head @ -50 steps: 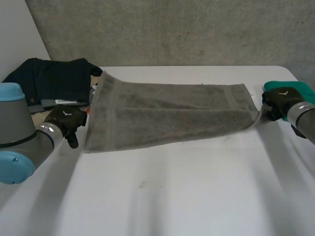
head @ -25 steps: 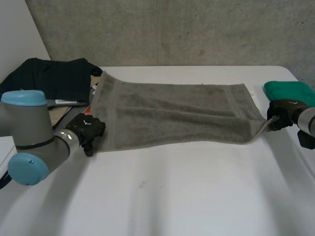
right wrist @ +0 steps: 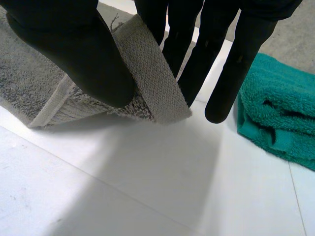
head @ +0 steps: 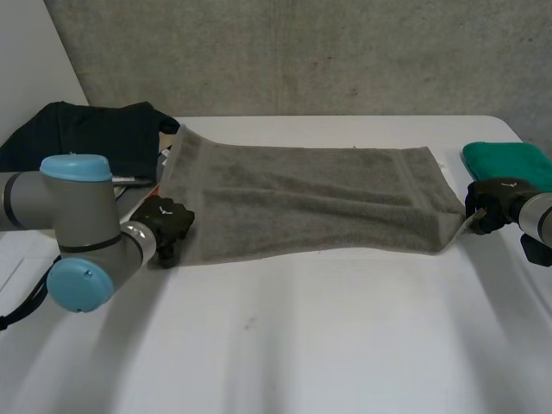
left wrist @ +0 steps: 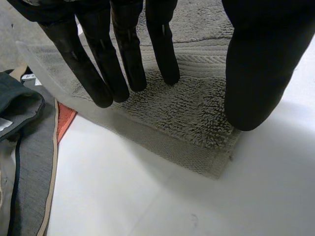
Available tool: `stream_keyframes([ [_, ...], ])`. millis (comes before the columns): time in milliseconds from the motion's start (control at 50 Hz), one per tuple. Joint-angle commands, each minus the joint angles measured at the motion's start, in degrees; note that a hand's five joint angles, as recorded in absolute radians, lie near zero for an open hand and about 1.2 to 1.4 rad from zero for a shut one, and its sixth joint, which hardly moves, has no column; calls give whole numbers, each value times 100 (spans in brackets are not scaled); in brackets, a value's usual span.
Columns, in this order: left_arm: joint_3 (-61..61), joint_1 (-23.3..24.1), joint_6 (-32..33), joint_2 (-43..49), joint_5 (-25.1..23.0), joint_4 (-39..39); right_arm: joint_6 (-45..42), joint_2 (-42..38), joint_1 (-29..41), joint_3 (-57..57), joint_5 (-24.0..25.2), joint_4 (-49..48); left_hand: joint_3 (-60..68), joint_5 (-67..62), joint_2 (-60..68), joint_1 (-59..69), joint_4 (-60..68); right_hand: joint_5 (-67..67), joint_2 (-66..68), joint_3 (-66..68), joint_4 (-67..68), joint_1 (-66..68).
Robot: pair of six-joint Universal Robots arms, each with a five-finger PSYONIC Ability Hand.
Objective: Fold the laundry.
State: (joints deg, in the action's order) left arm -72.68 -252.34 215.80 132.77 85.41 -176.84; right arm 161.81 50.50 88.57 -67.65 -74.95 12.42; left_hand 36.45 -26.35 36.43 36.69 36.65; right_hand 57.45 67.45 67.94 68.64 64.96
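A grey towel (head: 310, 198) lies spread lengthwise across the white table (head: 302, 345). My left hand (head: 164, 226) is at its near left corner. In the left wrist view the fingers (left wrist: 125, 54) are straight with their tips resting on the towel (left wrist: 192, 108), and the thumb (left wrist: 256, 73) is set down beside them; the corner lies flat. My right hand (head: 490, 200) holds the near right corner just off the table. In the right wrist view its thumb (right wrist: 74, 54) pinches the towel's woven hem (right wrist: 152, 78) against the fingers.
A folded green towel (head: 509, 159) lies just beyond my right hand, also visible beside its fingers (right wrist: 275, 113). A pile of dark clothes (head: 95, 138) sits at the back left, its edge close to my left hand (left wrist: 19, 128). A concrete wall closes the far side.
My left hand has moved right from beside the towel onto its near left corner. The right hand drew its corner slightly toward the near side of the table.
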Motion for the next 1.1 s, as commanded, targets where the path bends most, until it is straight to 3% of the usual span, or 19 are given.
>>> stream_keyframes([
  [20, 271, 35, 76, 196, 168, 9, -9, 48, 2, -65, -2, -46, 1177, -1188, 1179, 1154, 1158, 1255, 1255, 1206, 1136, 1504],
  [300, 834, 9, 155, 460, 142, -26, -44, 74, 37, -144, -2, -82, 3229, -3240, 3231, 3206, 3210, 1255, 1255, 1206, 1136, 1504],
  [360, 965, 9, 164, 583, 116, -26, -79, 83, 46, -152, -2, -82, 4351, -4362, 4353, 4328, 4332, 1255, 1255, 1206, 1136, 1504],
  [460, 1028, -17, 156, 531, 247, 88, -176, 197, 46, -196, 7, -47, 4355, -4365, 4357, 4331, 4335, 1255, 1255, 1206, 1136, 1504],
  [560, 545, -131, 68, -154, 414, 396, -316, 522, 2, -293, 94, 190, 4355, -4365, 4357, 4331, 4335, 1255, 1255, 1206, 1136, 1504],
  [720, -1177, -535, 374, -2017, 362, 1625, -1897, 1190, -726, -434, 323, 2122, 4355, -4365, 4357, 4331, 4335, 1255, 1255, 1206, 1136, 1504],
  [820, -2152, -860, 1067, -2974, -41, 2389, -3249, 1401, -1289, -521, 402, 3843, 4355, -4365, 4357, 4331, 4335, 1255, 1255, 1206, 1136, 1504],
  [860, -2294, -887, 1253, -3073, -130, 2514, -3436, 1375, -1325, -548, 437, 4066, 4355, -4365, 4357, 4331, 4335, 1255, 1255, 1206, 1136, 1504],
  [960, -2111, -765, 1492, -2837, -183, 2532, -3052, 1305, -1255, -557, 552, 3585, 4355, -4365, 4357, 4331, 4335, 1255, 1255, 1206, 1136, 1504],
  [1100, -416, -255, 482, -1712, 397, 2216, -1610, 1024, -737, -355, 473, 1854, 4355, -4365, 4357, 4331, 4335, 1255, 1255, 1206, 1136, 1504],
])
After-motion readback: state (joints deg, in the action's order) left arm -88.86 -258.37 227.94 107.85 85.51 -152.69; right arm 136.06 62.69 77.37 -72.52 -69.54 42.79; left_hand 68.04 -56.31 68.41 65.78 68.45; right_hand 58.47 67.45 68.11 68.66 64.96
